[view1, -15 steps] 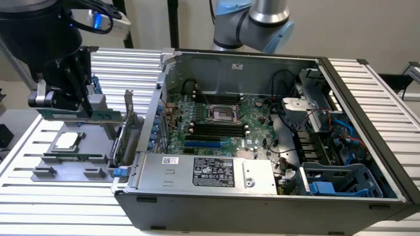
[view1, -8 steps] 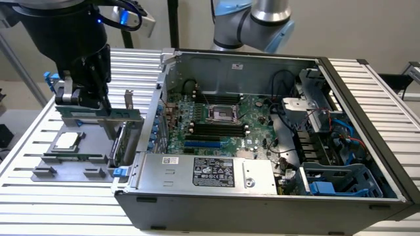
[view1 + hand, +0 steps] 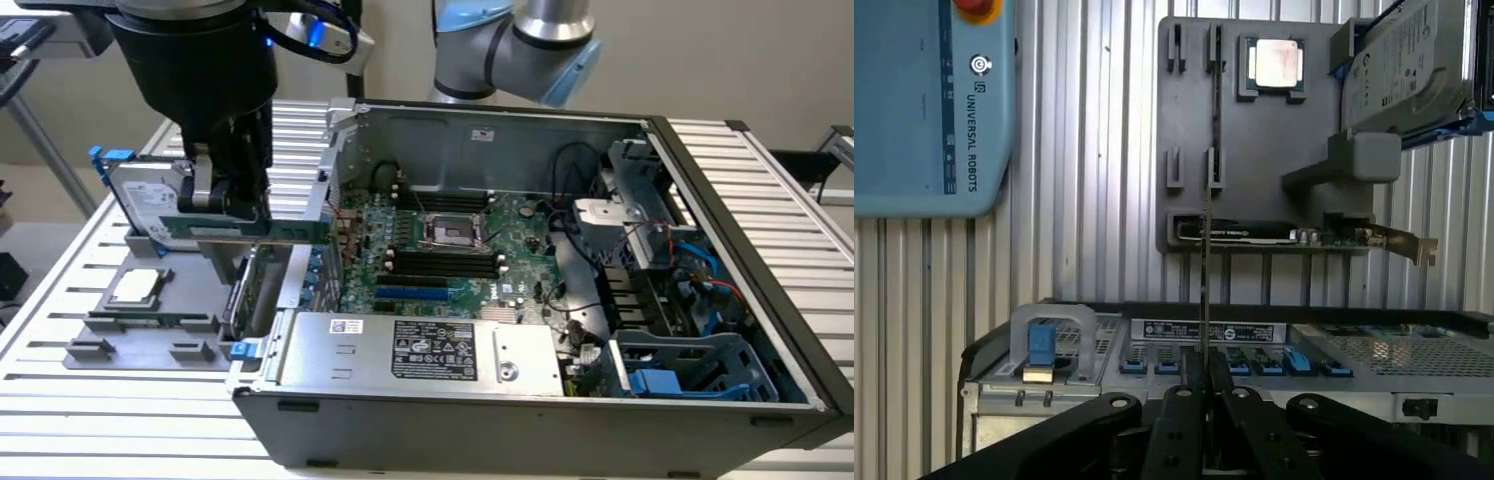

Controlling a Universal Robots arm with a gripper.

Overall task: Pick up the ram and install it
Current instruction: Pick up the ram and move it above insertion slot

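The black claw gripped the long, thin dark-green ram stick level; the black memory slots lay toward the exterior view's right.

Black gripper, silver tubular arm with pale-blue joint caps

In the upper left of the frame, the gripper clamps the ram level above the grey fixture, just beside the open computer case.
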